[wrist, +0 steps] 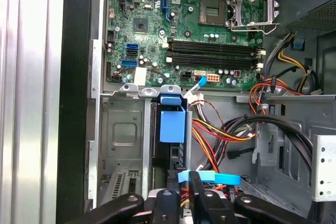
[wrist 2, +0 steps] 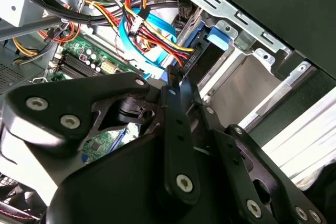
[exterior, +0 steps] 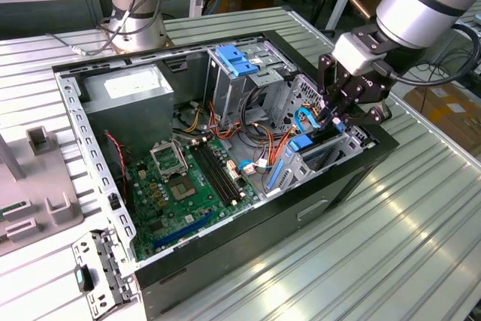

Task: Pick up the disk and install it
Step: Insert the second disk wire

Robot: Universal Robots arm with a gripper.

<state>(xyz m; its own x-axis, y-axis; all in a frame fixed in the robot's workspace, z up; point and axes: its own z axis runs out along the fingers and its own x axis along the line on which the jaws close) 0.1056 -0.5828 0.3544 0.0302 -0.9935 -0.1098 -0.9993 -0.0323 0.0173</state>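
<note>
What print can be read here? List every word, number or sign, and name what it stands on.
No text can be read.
White sticker on the grey power-supply box: print too small to read.
Motherboard in the first wrist view: white markings too small to read.

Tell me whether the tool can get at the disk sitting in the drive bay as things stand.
Probably yes. The tool hangs directly over the disk, which stands on edge in the metal drive bay with its blue carrier tab exposed. The coloured cables run beside the slot, not across it.
</note>
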